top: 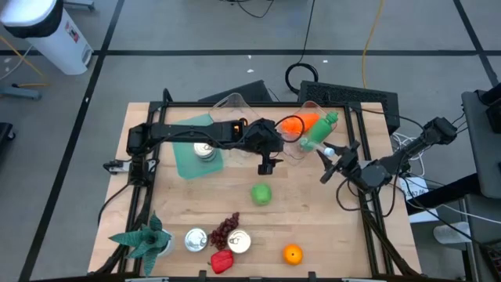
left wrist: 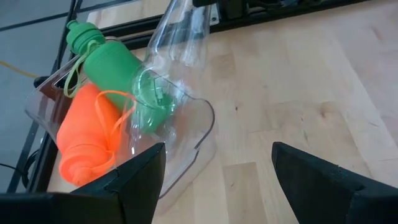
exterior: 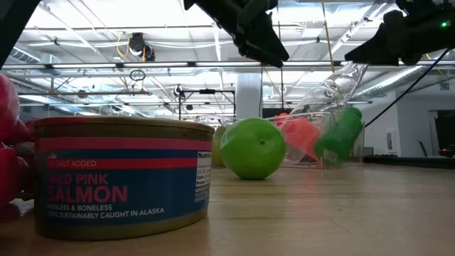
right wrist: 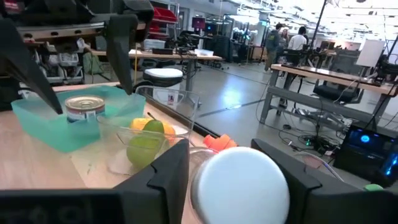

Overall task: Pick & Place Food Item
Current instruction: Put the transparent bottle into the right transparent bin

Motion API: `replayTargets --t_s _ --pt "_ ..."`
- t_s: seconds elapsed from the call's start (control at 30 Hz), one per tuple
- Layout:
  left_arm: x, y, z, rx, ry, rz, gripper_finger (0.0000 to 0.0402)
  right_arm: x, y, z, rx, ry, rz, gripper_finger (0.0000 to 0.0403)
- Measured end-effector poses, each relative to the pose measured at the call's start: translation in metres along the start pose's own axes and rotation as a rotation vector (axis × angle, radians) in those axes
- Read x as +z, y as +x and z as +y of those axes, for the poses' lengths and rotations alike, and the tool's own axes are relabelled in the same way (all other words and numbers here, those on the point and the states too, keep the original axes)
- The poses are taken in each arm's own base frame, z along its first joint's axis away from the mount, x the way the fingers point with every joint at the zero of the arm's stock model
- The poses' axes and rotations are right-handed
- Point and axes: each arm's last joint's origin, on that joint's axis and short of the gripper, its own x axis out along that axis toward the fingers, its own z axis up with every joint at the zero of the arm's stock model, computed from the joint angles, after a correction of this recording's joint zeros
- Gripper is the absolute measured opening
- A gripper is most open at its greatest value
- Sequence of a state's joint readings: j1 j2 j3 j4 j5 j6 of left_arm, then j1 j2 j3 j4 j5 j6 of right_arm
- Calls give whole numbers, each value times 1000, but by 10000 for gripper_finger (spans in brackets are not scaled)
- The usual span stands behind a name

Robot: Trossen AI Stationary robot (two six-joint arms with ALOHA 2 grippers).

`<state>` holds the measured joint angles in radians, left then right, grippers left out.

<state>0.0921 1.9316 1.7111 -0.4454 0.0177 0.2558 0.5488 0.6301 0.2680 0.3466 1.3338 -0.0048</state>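
On the tabletop's middle, left gripper: it hangs above the bare wood, jaws open and empty, just beside the clear containers.
Right gripper: at the right side of the wooden tabletop, near the lower end of the green bottle. A white round object sits between its jaws; if they already press it, I cannot tell.
Clear plastic container: it stands upright at the back right and holds an orange soft bottle and a green soft bottle, which touch each other.
Round green apple: on the wood near the middle, in front of the left gripper and apart from it, touched by nothing.
Teal plastic tray: under the left arm, with a small metal can standing inside.
Front edge: a round orange fruit, a dark red bunch of grapes, a red pepper, two tin cans and a green artificial plant.
Low view: a pink salmon can stands close to the camera.
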Motion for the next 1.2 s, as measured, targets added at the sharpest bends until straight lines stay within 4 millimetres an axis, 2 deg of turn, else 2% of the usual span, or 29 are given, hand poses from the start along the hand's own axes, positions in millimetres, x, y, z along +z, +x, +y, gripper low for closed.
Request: replayTargets --t_s 0.17,0.67,1.0,1.2 --pt "0 0 0 0 -3 1 296 3 0 0 2 17 -10 125" --pt "-6 0 -2 -15 -33 61 296 33 -5 -4 17 68 -82 125" --pt "-8 0 -2 -20 -39 80 296 51 -8 -2 26 45 -61 125" --pt "-7 0 -2 -18 -41 76 296 55 -5 -1 55 10 -17 125"
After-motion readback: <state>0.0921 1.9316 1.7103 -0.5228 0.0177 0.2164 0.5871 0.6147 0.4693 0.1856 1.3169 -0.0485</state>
